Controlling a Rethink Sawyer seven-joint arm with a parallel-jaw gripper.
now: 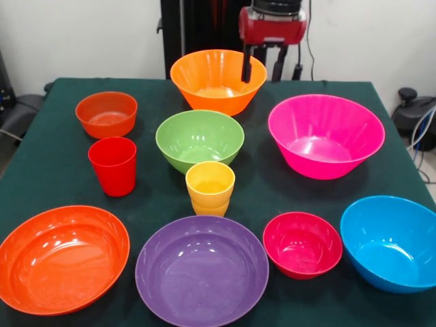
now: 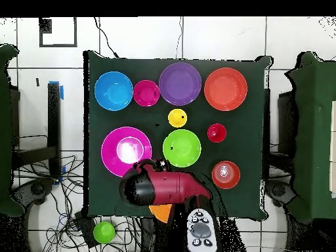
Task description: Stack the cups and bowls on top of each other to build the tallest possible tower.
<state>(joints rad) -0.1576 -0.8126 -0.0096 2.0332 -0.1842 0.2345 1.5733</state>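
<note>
My gripper (image 1: 263, 68) hangs open at the table's far side, its two fingers astride the right rim of the light orange bowl (image 1: 214, 82). In the overhead view the arm (image 2: 164, 187) covers most of that bowl (image 2: 159, 211). Every vessel stands apart and upright. Middle row: small orange bowl (image 1: 106, 114), red cup (image 1: 112, 165), green bowl (image 1: 199, 139), yellow cup (image 1: 210, 187), magenta-pink bowl (image 1: 325, 135). Front row: orange-red bowl (image 1: 63, 257), purple bowl (image 1: 201, 270), crimson-pink bowl (image 1: 302, 244), blue bowl (image 1: 392, 242).
A dark green cloth covers the table (image 1: 381, 177). Off the table by the robot's base lies a green round object (image 2: 104, 231). Cables run across the floor at the sides.
</note>
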